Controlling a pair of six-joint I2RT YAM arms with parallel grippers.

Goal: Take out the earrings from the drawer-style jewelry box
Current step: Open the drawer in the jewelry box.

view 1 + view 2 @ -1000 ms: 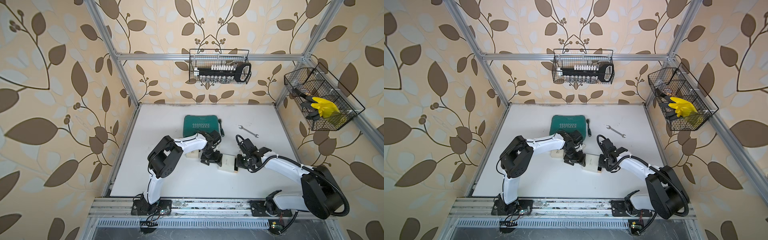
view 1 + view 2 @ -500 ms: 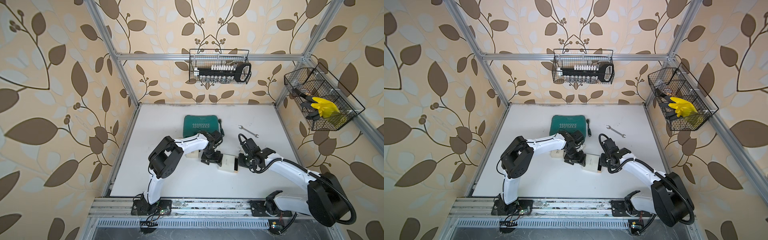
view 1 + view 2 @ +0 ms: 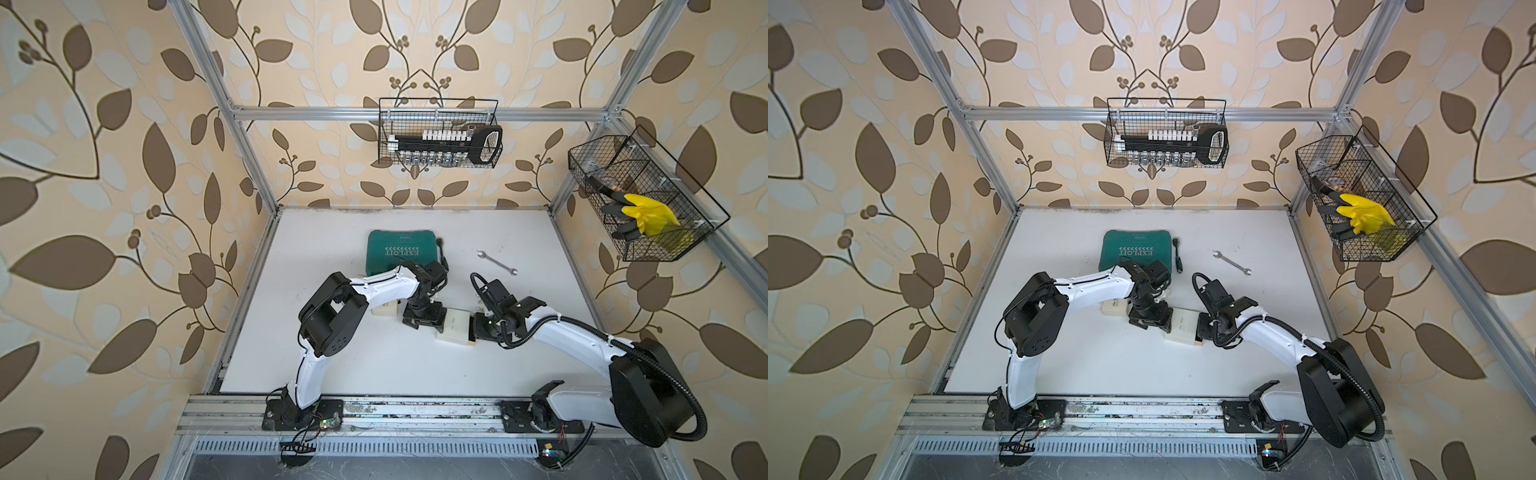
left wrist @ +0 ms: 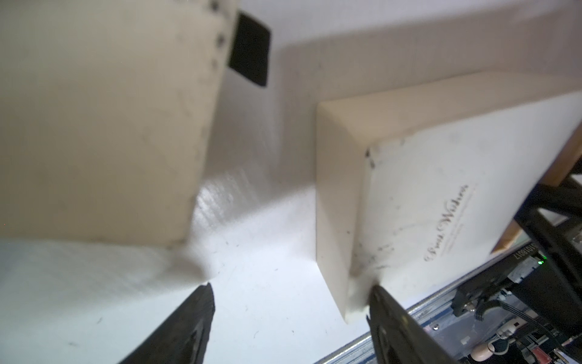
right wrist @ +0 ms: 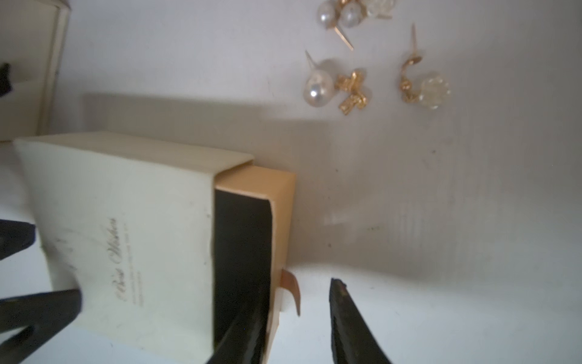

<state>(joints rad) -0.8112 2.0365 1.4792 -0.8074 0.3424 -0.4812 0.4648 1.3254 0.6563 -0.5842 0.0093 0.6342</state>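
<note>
Earrings [image 5: 318, 86] loose on the white table [image 3: 374, 365], outside the drawer-style jewelry box [image 5: 126, 227] and near its open end: pearl studs, a pearl with a gold bow, a gold hook with a clear flower bead. Too small to sort out in the top views.

Jewelry box flat on the table between the two grippers, cream sleeve with script lettering on top. Tan drawer [image 5: 255, 182] slid partway out toward the right arm, black lining showing, tan pull tab [image 5: 291, 291] curling off its front.

Right gripper [image 5: 297, 293] at the drawer end, jaws apart: one finger over the drawer's open end, the other out over bare table, pull tab in the gap and pinched by neither.

Left gripper [image 4: 290, 286] at the sleeve's closed end, jaws wide apart, mostly bare table between them; one fingertip [image 4: 378, 293] against the sleeve's corner, no clamp on anything.

Second cream box [image 4: 94, 126] just beside the left gripper, apart from the first. Green EXPLOIT tool case [image 3: 401, 253] farther back, open-ended wrench [image 3: 496, 262] well off to its side. Wire baskets [image 3: 386, 141] up on the walls.
</note>
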